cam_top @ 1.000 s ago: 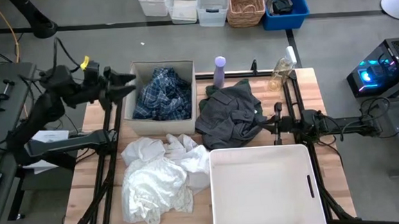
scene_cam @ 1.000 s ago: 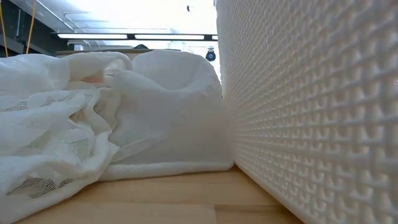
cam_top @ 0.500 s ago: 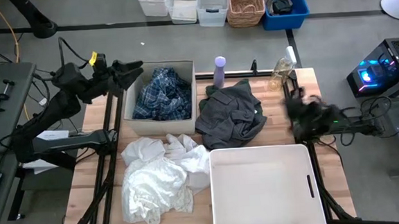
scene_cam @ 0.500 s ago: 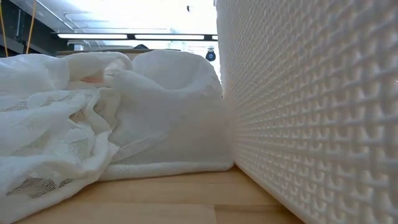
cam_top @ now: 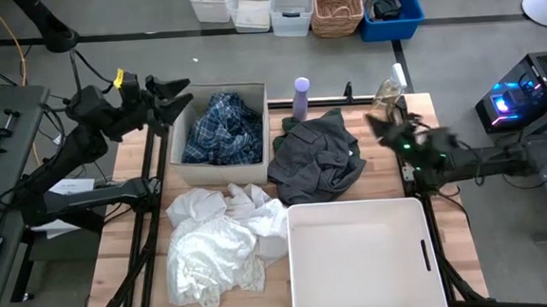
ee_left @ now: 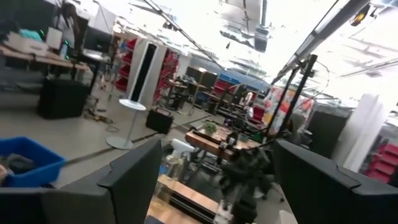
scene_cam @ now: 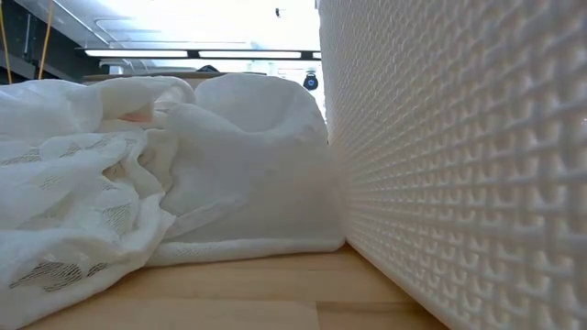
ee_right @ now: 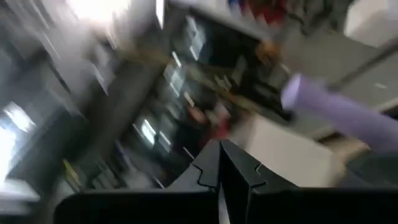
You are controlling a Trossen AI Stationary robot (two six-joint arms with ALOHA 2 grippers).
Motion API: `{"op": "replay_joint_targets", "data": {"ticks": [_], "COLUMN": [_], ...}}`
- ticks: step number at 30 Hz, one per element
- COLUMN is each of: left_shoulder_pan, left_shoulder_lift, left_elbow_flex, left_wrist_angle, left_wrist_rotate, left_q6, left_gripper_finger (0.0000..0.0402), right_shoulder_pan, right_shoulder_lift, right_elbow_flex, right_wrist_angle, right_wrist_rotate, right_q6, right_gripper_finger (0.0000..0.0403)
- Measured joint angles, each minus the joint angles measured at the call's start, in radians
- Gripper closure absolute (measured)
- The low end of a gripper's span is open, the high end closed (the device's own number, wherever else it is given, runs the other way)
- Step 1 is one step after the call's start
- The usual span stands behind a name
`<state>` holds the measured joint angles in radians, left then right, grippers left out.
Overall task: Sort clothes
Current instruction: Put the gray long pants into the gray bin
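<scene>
The blue-and-white plaid shirt [cam_top: 222, 128] lies inside a square open box [cam_top: 264, 125] at the far left. The dark grey top [cam_top: 316, 156] lies bunched on the table beside it, with a bit of dark green [cam_top: 352, 154] at its left edge. Several white pieces [cam_top: 217, 238] lie heaped at the near left and fill the low view [scene_cam: 138, 165]. My left gripper [cam_top: 177, 93] is open and empty in the air, by the box's far left corner; its wide-apart fingers show in the left wrist view [ee_left: 217, 180]. My right gripper [cam_top: 378, 125] is shut and empty, raised right of the grey top; it also shows in the right wrist view [ee_right: 219, 168].
A white plastic bin [cam_top: 422, 254] stands at the near right; its textured wall [scene_cam: 459, 165] fills the right of the low view. A lavender bottle [cam_top: 301, 97] and a clear bottle [cam_top: 387, 94] stand at the far edge. Bins and a basket [cam_top: 336, 7] stand on the floor beyond.
My right gripper has drawn back from the grey top toward the table's right edge, then swung up and toward the far edge. My left gripper has gone up and toward the far edge, by the box's far left corner. The clothes have not moved.
</scene>
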<state>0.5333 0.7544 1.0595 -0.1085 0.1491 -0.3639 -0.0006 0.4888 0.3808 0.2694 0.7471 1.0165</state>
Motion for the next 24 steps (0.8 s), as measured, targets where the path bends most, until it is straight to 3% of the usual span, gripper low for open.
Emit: {"op": "replay_joint_targets", "data": {"ticks": [4,11,15,18,21,24], "left_shoulder_pan": [0.025,0.064,0.072,0.071,0.071,0.071], "left_shoulder_lift": [-0.019,-0.068,-0.095,-0.106,-0.105,-0.102], "left_elbow_flex": [0.0,0.0,0.0,0.0,0.0,0.0], "left_wrist_angle": [-0.005,-0.096,-0.17,-0.195,-0.191,-0.184], "left_wrist_rotate": [0.051,0.109,0.109,0.109,0.109,0.107], "left_q6": [0.018,0.022,0.026,0.016,0.0,0.0], "left_gripper_finger": [0.0106,0.0106,0.0106,0.0106,0.0106,0.0106], "right_shoulder_pan": [0.0,-0.026,-0.09,-0.139,-0.18,-0.216], "right_shoulder_lift": [0.228,0.468,0.56,0.615,0.676,0.747], "right_elbow_flex": [0.181,0.449,0.61,0.72,0.8,0.839], "right_wrist_angle": [-0.209,-0.294,-0.338,-0.494,-0.683,-0.843], "right_wrist_rotate": [-0.078,-0.252,-0.352,-0.397,-0.416,-0.58], "right_q6": [-0.07,-0.193,-0.457,-0.606,-0.566,-0.586], "right_gripper_finger": [0.0402,0.0402,0.0402,0.0402,0.04,0.0374]}}
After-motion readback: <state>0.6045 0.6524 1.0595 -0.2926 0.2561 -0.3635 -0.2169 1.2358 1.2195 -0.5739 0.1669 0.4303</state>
